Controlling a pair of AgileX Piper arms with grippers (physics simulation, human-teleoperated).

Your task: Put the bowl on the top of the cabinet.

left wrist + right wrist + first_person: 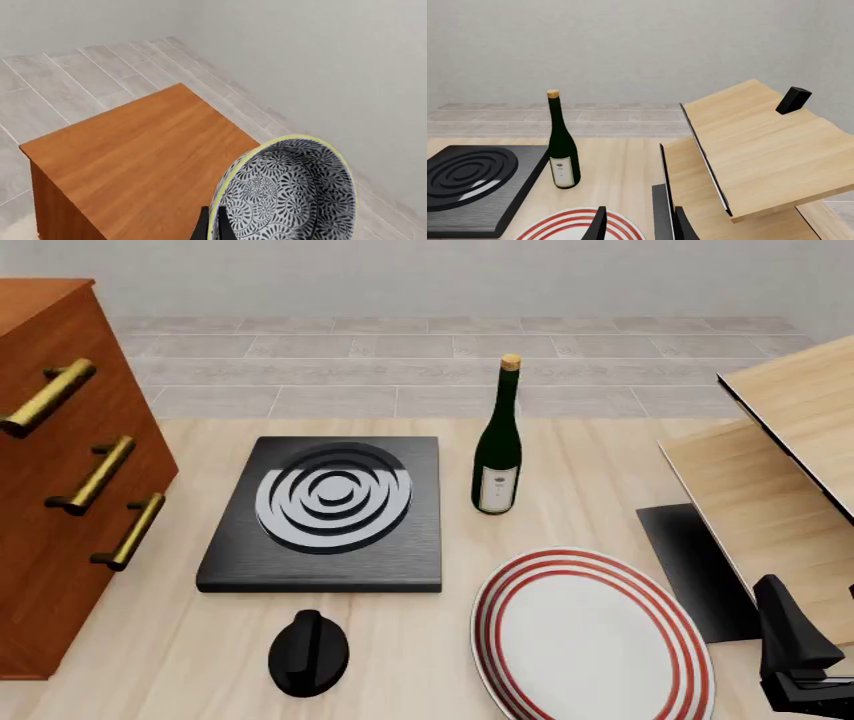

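We have the bowl (287, 192) in the left gripper (212, 225), which is clenched on its rim: in the left wrist view the dark fingers (200, 226) pinch the pale edge and the bowl stands tilted on its side, its patterned hollow facing the camera. The relation that matters now is bowl to cabinet top. Seen from that wrist, the bowl hangs above the flat reddish-brown top of the cabinet (140, 160), overlapping the top's edge nearest the wall, with part of the bowl appearing out past that edge over the tiled floor (80, 80). We cannot tell how high it hangs, only that no contact shows. So we judge that the coming move should carry the bowl inward, toward the middle of the top, level it so its foot faces down, then lower and let go; released here, it might tip off the edge. The left arm is the one to finish. It does not show in the front view, where the cabinet (67, 490) stands at the left edge of the tabletop (587, 455) with its brass handles facing the stove plate (327, 510). The right gripper (639, 222) sits well apart at the near right corner, beside the plate (587, 635) and the wooden boards (787, 460), with daylight between its fingers and nothing held. The bottle (499, 440) and the black knob (308, 652) play no part.
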